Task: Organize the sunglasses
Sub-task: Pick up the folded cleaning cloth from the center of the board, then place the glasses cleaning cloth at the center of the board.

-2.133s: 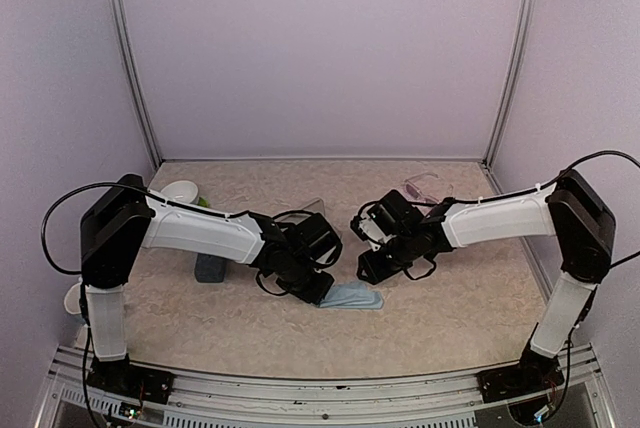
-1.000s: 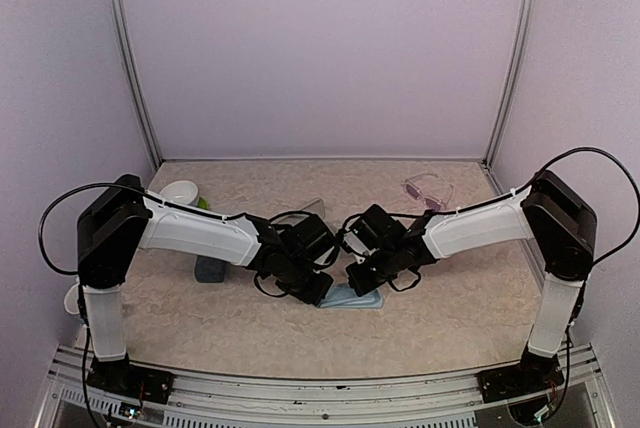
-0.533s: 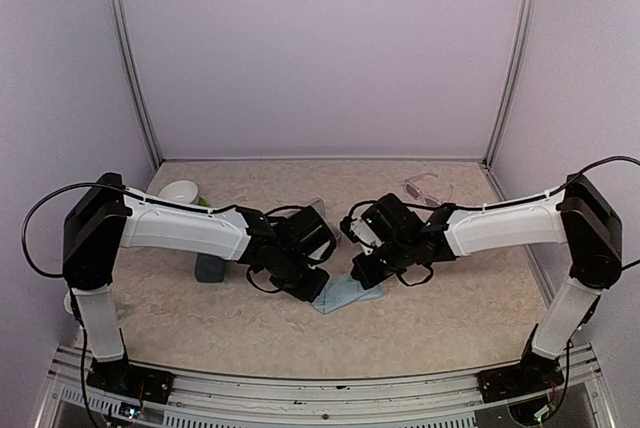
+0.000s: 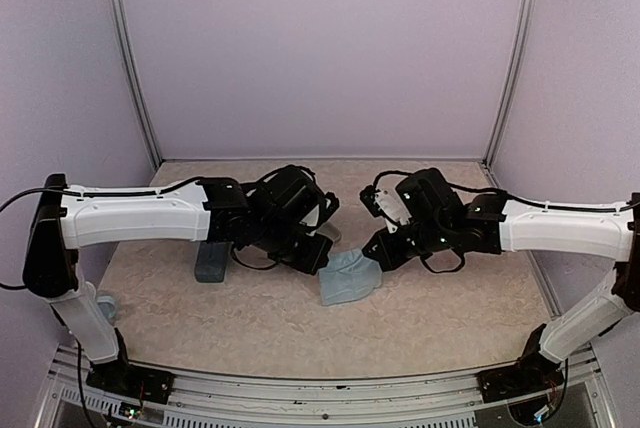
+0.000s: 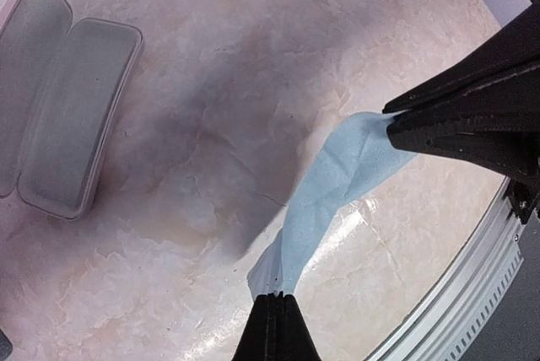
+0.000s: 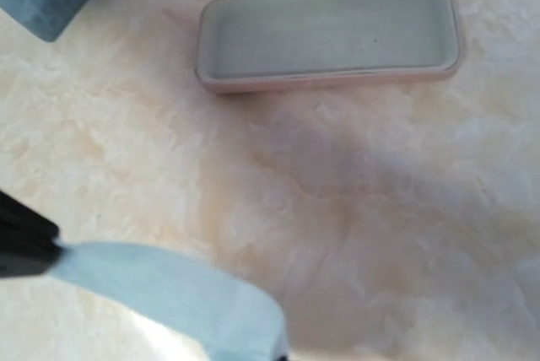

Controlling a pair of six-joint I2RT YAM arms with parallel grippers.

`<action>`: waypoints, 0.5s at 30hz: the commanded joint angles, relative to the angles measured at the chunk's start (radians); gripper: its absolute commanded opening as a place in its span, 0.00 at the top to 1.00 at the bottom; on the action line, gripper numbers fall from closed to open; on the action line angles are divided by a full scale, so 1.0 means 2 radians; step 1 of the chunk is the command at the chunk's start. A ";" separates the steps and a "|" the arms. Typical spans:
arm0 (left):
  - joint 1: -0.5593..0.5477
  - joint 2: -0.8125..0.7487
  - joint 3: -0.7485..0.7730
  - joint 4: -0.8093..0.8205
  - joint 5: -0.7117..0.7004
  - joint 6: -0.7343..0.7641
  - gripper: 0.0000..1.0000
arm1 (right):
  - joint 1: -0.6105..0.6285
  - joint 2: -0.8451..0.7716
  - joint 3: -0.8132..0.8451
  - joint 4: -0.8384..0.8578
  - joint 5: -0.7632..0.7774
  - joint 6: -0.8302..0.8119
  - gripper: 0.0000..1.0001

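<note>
Although the desk (image 4: 250, 333) had bare room across its front and middle, both arms met over its centre, probably to stretch the cloth for folding. The open pink case (image 6: 329, 36) lay near that spot with its lid flat, seemingly ready to be filled. The blue-grey case (image 4: 210, 262) sat under the left arm, where a low sweep might brush it. The light-blue cloth (image 5: 325, 201) hung between the pincers, and I could not tell whether its lower edge touched the desk. The left pincer (image 5: 274, 304) was clenched on one corner and the right pincer (image 5: 392, 122) on the opposite one. The sunglasses showed in no view, perhaps hidden behind the right arm.
</note>
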 commanded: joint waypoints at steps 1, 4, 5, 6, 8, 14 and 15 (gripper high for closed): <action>-0.016 -0.032 0.008 -0.018 0.001 -0.005 1.00 | 0.004 -0.043 -0.022 -0.018 -0.012 0.014 1.00; -0.025 -0.041 0.003 -0.019 0.009 -0.008 1.00 | 0.004 -0.064 -0.038 -0.016 -0.023 0.023 1.00; -0.027 -0.045 0.000 -0.019 0.015 -0.008 1.00 | 0.004 -0.071 -0.044 -0.014 -0.029 0.025 1.00; -0.030 -0.049 -0.002 -0.019 0.017 -0.009 1.00 | 0.005 -0.078 -0.051 -0.012 -0.035 0.027 1.00; -0.034 -0.058 -0.012 -0.013 0.020 -0.012 1.00 | 0.006 -0.093 -0.065 -0.005 -0.044 0.035 1.00; -0.033 -0.085 -0.048 0.015 0.039 -0.014 1.00 | 0.007 -0.142 -0.098 0.013 -0.038 0.033 1.00; -0.033 -0.085 -0.049 0.015 0.042 -0.014 1.00 | 0.006 -0.147 -0.101 0.016 -0.038 0.031 1.00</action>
